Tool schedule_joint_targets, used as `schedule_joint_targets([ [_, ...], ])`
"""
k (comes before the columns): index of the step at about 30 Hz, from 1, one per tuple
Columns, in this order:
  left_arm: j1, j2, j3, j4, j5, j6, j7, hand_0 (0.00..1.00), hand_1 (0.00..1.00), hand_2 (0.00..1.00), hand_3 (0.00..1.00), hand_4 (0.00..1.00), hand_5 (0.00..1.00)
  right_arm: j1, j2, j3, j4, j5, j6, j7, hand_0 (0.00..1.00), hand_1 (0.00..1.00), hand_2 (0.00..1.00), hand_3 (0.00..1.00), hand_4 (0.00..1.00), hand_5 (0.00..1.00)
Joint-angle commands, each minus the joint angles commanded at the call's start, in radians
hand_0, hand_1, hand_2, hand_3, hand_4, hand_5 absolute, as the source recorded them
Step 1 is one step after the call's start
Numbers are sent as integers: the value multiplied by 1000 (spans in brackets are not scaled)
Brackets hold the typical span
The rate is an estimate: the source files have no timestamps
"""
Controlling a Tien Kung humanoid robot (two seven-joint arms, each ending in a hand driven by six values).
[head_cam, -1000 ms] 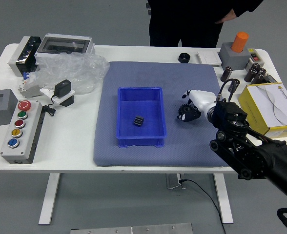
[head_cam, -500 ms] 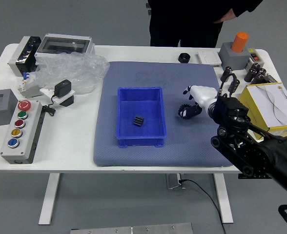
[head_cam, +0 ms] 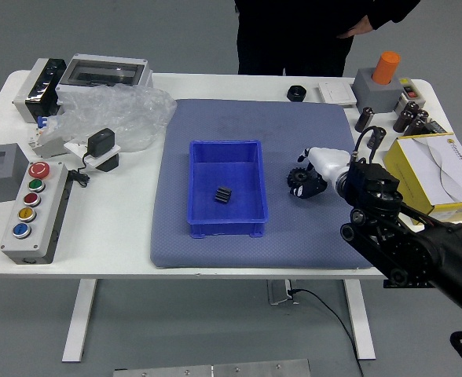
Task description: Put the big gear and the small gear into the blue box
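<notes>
My right hand, with a white back, reaches in from the right and is at the black big gear, right of the blue box. The hand partly covers this gear, so whether it holds it cannot be made out. Inside the blue box, the small black gear lies on the floor near the middle. My left hand is out of view.
A blue-grey mat lies under the box. Toward the back are a black round part and a white block. At right stands a yellow box; at left, a button panel. A person stands behind the table.
Over the last half second my right hand has shifted slightly toward the table's near edge, at the big gear. The person has moved slightly left. The small gear stays in the box.
</notes>
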Motion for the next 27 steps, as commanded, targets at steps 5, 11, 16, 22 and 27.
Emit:
schedule_joint_targets([
  [5, 0, 0, -2, 0, 4, -1, 0, 825, 793, 799, 835, 624, 232, -1, 2, -4, -9, 0, 1, -1, 661, 572, 692, 764, 833, 361],
  [11, 0, 1, -3, 0, 6, -1, 0, 825, 793, 800, 835, 625, 236, 2, 6, -13, -17, -2, -4, -2, 653, 566, 673, 738, 827, 368],
  [16, -1, 3, -2, 0, 6, -1, 1, 825, 793, 800, 835, 624, 237, 13, 8, -30, -27, -3, -12, -1, 612, 500, 604, 673, 788, 393],
  [22, -2, 4, -2, 0, 7, -1, 1, 825, 793, 800, 835, 623, 238, 27, 10, -57, -41, -4, -16, 0, 575, 469, 551, 658, 742, 381],
  [27, -3, 3, -1, 0, 6, -1, 1, 825, 793, 800, 836, 623, 241, 31, 13, -70, -49, -9, -21, 2, 587, 459, 526, 645, 750, 316],
])
